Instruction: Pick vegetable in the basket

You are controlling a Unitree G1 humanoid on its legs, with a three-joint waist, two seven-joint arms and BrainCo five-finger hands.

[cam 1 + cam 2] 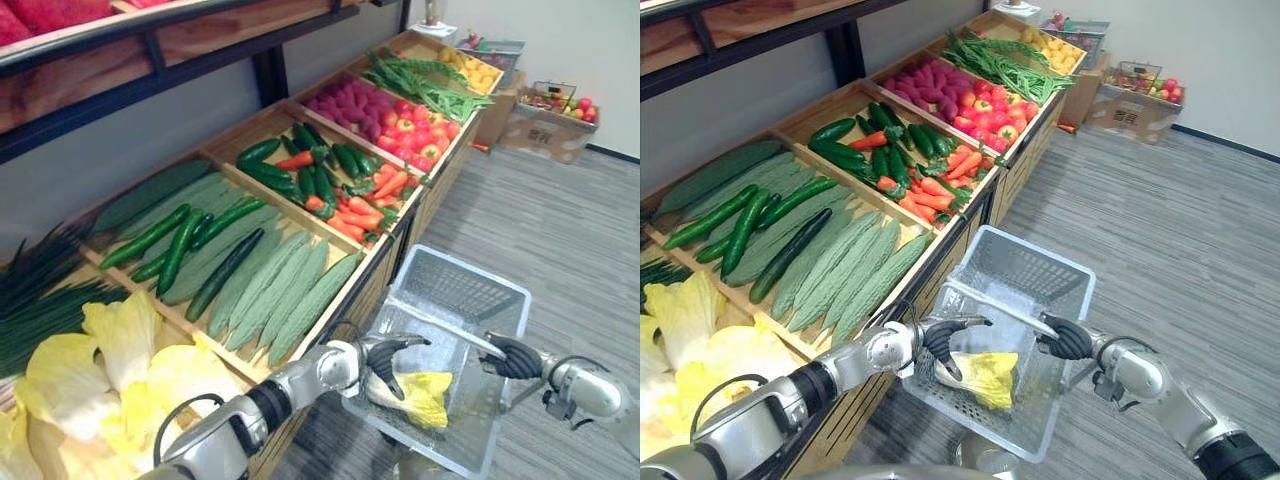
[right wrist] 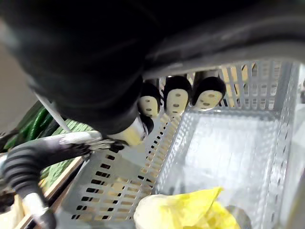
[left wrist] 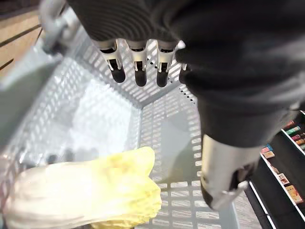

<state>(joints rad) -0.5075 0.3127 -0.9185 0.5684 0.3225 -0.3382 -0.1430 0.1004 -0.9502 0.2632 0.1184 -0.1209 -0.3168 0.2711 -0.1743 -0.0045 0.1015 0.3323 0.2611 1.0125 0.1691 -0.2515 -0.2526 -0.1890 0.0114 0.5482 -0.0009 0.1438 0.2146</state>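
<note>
A pale grey plastic basket (image 1: 470, 270) hangs in front of the vegetable stand. My right hand (image 1: 1070, 338) is shut on its handle (image 1: 1005, 305); in the right wrist view the fingers (image 2: 176, 98) curl round the bar. One yellow-green cabbage (image 1: 420, 395) lies on the basket's floor, also seen in the left wrist view (image 3: 81, 200) and as the cabbage (image 2: 190, 212) in the right wrist view. My left hand (image 1: 385, 360) hovers over the basket's near left corner, just above the cabbage. It is open, fingers (image 3: 138, 67) pointing sideways and holding nothing.
To the left, wooden crates hold loose cabbages (image 1: 100, 380), bitter gourds (image 1: 280, 290), cucumbers (image 1: 180, 245), carrots and peppers (image 1: 340, 185), and tomatoes (image 1: 420, 135) further back. A cardboard box (image 1: 550, 125) stands at the back right. Grey floor (image 1: 560, 240) stretches to the right.
</note>
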